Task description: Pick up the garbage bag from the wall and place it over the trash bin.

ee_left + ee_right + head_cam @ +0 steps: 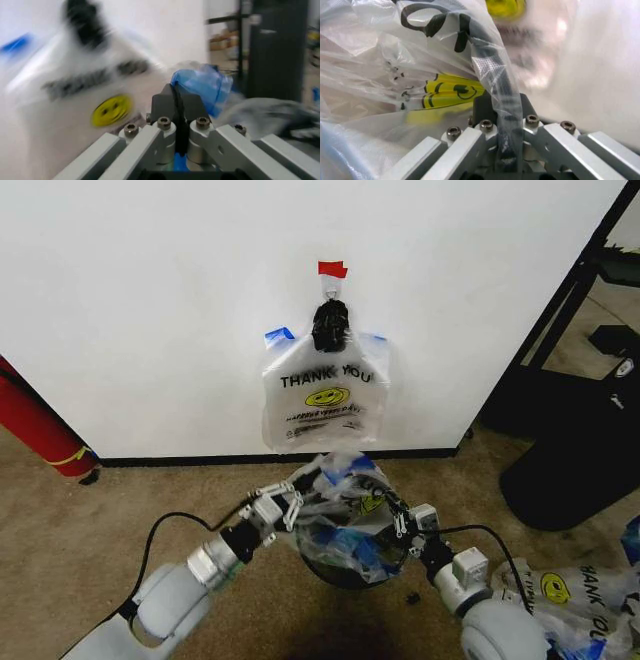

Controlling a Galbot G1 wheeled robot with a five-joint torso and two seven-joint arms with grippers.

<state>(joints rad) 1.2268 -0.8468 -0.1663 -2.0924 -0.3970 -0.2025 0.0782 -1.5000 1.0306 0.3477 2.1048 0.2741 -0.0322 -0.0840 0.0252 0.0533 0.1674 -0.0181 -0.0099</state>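
- Looking down from the head view, a garbage bag (350, 515) is spread over the trash bin (345, 568), which stands on the carpet just before the white wall (150, 310); the bin's dark mesh shows through and below the crumpled plastic
- The left gripper (292, 502) sits at the bag's left edge and the right gripper (402, 525) at its right edge, one on each side of the bin, both touching the plastic
- On the wall above, another bag (322, 402) of the same kind hangs from a hook under a piece of red tape (332, 269), its "THANK YOU" print and smiley facing out; a third bag (575, 595) lies on the floor at the robot's right, and a red cylinder (35, 425) leans at the left
- From the left wrist view, the left gripper (178, 98) has its jaws pressed together in front of blue and clear plastic; the hanging bag (95, 97) is blurred behind
- From the right wrist view, the right gripper (503, 108) has its jaws closed on a gathered fold of the garbage bag (395, 75), with black lettering and a yellow smiley bunched just beside them
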